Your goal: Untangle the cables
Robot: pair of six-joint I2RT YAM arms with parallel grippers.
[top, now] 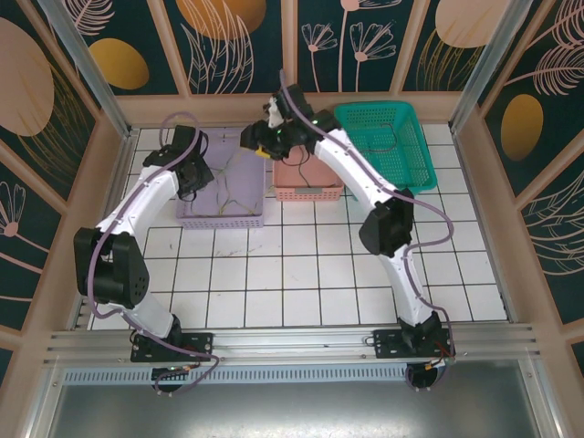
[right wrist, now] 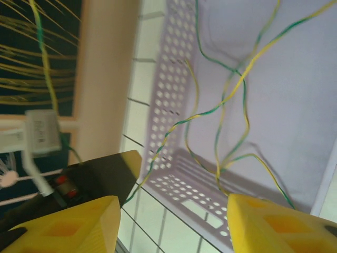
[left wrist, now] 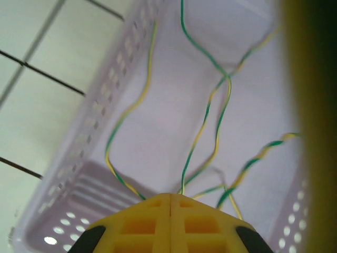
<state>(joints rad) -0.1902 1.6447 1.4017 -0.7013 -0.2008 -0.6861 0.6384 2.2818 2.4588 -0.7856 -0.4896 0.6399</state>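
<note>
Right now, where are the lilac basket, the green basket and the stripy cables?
lilac basket [top: 224,222]: top external view, near rim.
green basket [top: 422,151]: top external view, right wall.
cables [left wrist: 227,79]: left wrist view, where two strands cross.

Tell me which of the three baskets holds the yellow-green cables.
The lilac basket, leftmost, holds the yellow-green cables; the pink basket and green basket stand to its right.

A robot test cell in a lab is indicated. A left arm and a right arm are bolted to an aluminium rail at the near edge of a white tiled counter. The counter is boxed in by framed panels printed with leaves. A lilac basket, a pink basket and a green basket are set out on it.
</note>
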